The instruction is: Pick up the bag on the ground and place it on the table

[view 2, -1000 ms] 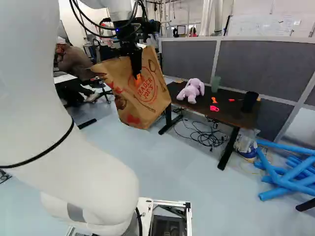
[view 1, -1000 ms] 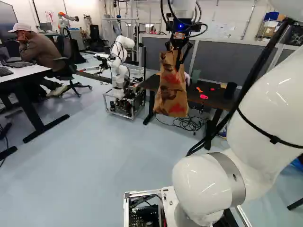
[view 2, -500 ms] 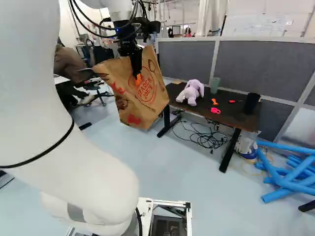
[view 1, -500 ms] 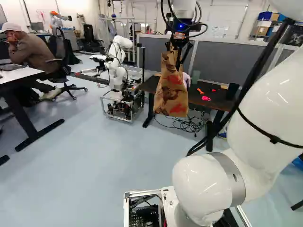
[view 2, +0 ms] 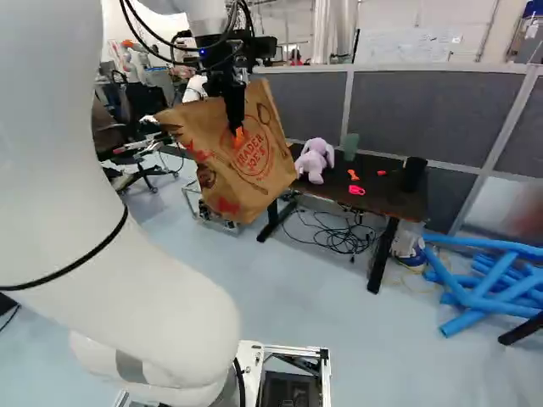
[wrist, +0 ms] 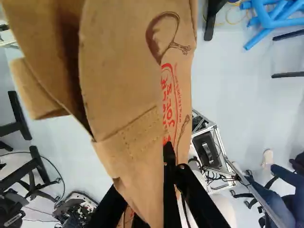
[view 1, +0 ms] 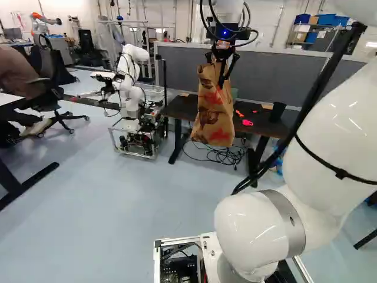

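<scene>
1. Gripper [view 2: 237,131]: pinching the paper bag [view 2: 246,161] by its upper part, paper caught between the two fingers. You have kept that grip; no slip noted against the fingers.
2. Bag: hangs in the air, a little tilted in the right base view, on the robot's side of the table [view 2: 386,203]. It is not on the tabletop.
3. Arm [view 2: 161,297]: no shift against its lowest joint, so the bag has simply travelled with it.
4. Base [view 1: 171,242]: has moved. The room has slid leftward in both base views; looks like a turn to the right, which swings your bag along the table's near side.
5. Table: plush rabbit [view 2: 313,161] at the left end, green cup [view 2: 350,147] by the far edge, pink item [view 2: 357,190] toward the near edge, black cup [view 2: 413,174] at the right end.
6. Judgement: pick done, carry under way, placing to come. You probably need to close in and lift the bag's bottom above the near edge; too low and it snags, too far left and it may topple the rabbit.
</scene>
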